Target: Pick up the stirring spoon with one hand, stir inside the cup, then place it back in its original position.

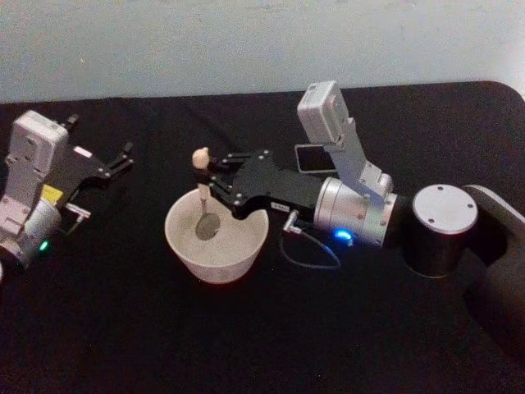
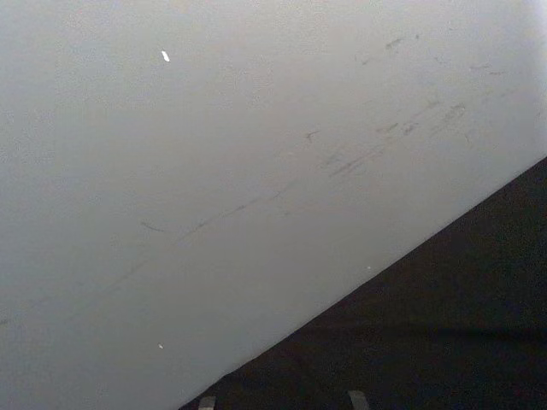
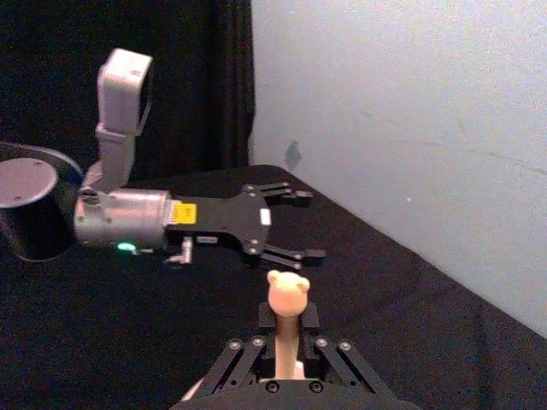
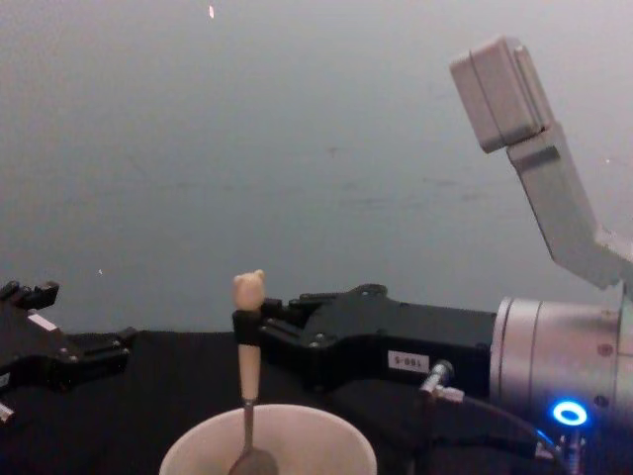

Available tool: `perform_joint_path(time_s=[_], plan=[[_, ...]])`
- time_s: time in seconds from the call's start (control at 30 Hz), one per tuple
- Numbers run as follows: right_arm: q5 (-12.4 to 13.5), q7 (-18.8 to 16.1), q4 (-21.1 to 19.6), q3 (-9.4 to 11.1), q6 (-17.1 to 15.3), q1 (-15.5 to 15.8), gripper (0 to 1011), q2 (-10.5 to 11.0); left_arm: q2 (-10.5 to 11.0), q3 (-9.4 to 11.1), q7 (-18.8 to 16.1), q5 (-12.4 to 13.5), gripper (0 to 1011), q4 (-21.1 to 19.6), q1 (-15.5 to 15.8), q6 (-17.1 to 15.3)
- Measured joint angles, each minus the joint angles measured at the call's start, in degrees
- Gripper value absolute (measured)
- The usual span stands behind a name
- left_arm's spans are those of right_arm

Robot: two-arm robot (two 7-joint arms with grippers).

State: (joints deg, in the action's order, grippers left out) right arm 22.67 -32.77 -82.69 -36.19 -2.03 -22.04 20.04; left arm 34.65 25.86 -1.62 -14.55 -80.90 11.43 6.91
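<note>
Over on the left, the left hand hangs just above the black cloth-covered desk, its thin black metal fingers spread wide with nothing between them, well apart from the cup. Near the middle stands the cup, a broad, round, off-white bowl shape with a smooth, plain rim and a matte look. The stirring spoon stands in it almost upright, its long axis close to vertical. The pale beige handle with its little eared knob points up, and below it a thin dark stem runs down to a small shiny round bowl inside the cup, below the rim. The right hand reaches in from the right over the cup's far rim, its black linked fingers closed narrow around the handle just under the knob. Behind that arm's silver wrist, a dark grey, square-edged holder partly shows on the desk.
</note>
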Motion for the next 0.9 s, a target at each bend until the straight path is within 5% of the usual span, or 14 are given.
perform_joint_path(time_s=[0.9], plan=[[0.7, 0.85, -2.66, 2.87, -0.02, 0.69, 160, 0.84, 0.0, 0.0, 0.0, 0.0, 1001, 0.0, 0.0, 0.0]])
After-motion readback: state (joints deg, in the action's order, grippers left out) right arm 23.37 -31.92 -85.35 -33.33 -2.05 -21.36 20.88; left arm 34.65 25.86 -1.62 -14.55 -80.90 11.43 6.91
